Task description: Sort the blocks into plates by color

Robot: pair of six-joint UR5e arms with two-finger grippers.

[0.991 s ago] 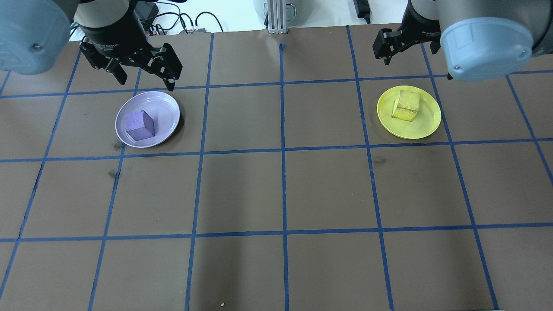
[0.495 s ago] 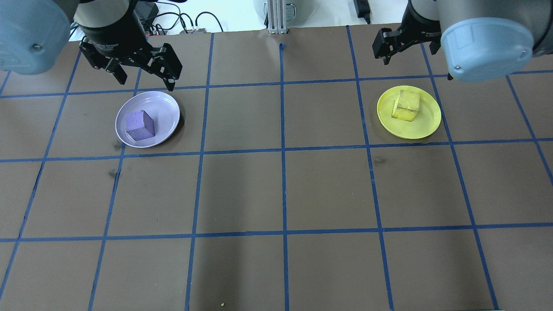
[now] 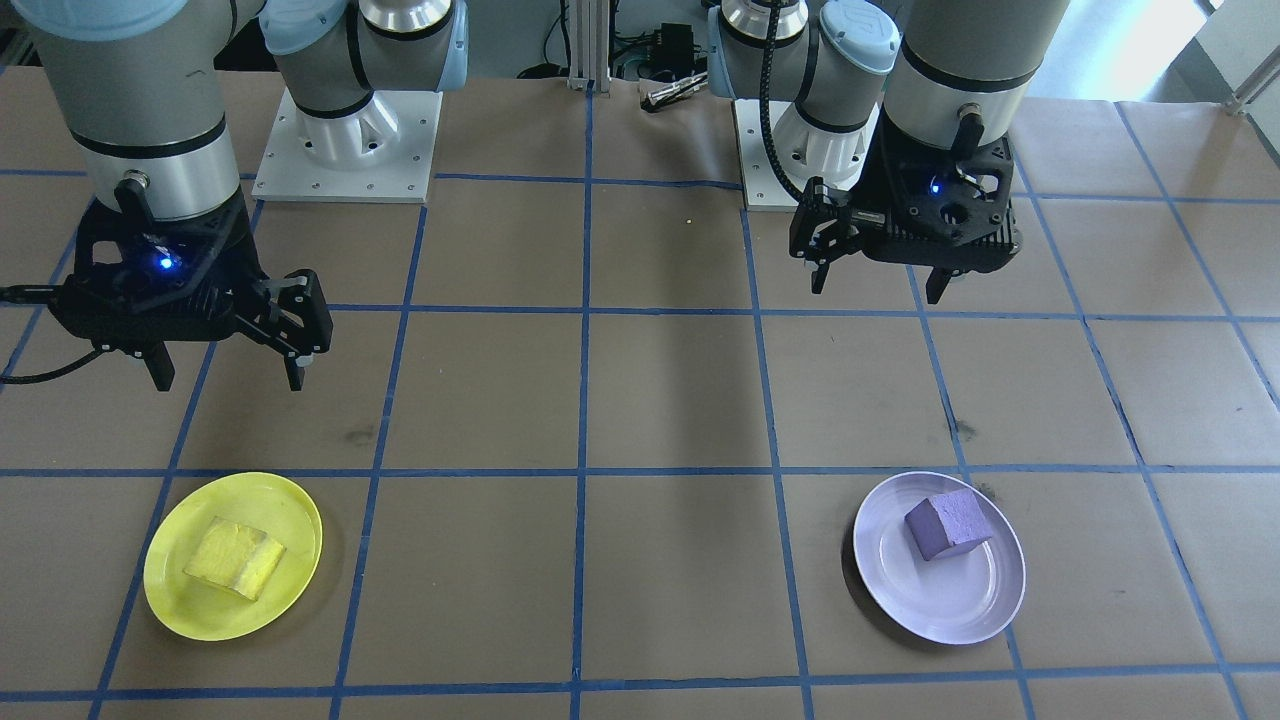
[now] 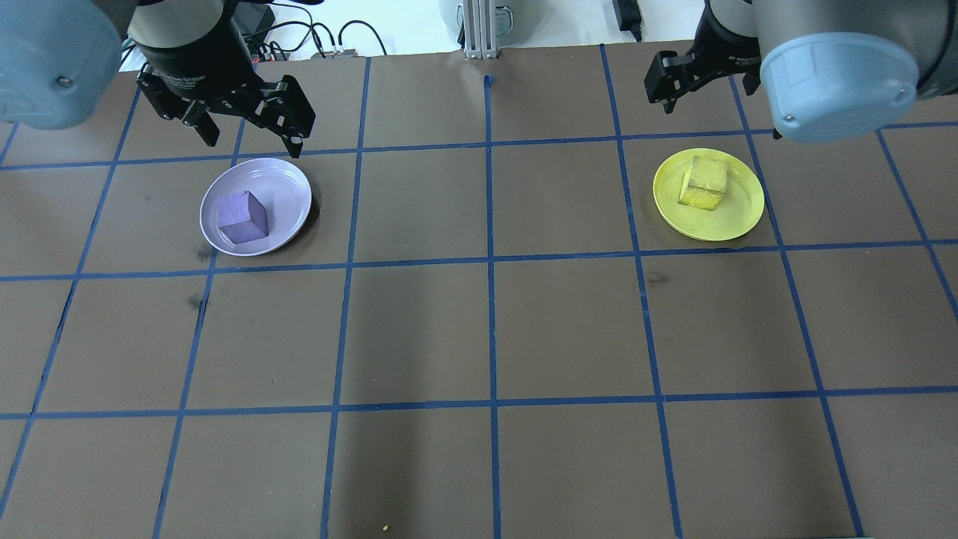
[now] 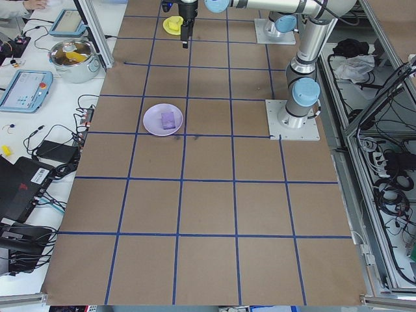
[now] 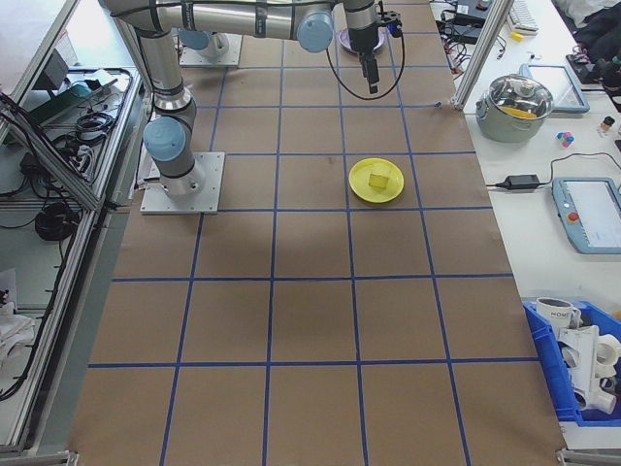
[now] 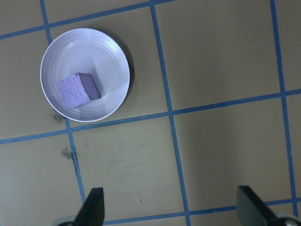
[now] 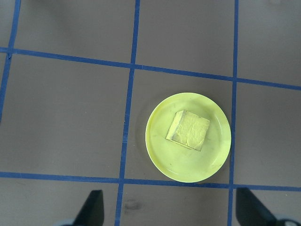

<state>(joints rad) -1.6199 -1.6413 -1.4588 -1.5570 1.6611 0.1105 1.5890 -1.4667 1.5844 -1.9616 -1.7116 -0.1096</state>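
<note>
Blocks inspected: purple block rests in the lavender plate, yellow block in the yellow plate. Both look like light, soft foam with worn, crumbly edges; I judge flat opposite faces the sound hold, with gentle pressure. My left gripper and right gripper hang spread and empty, clear of both plates.
</note>
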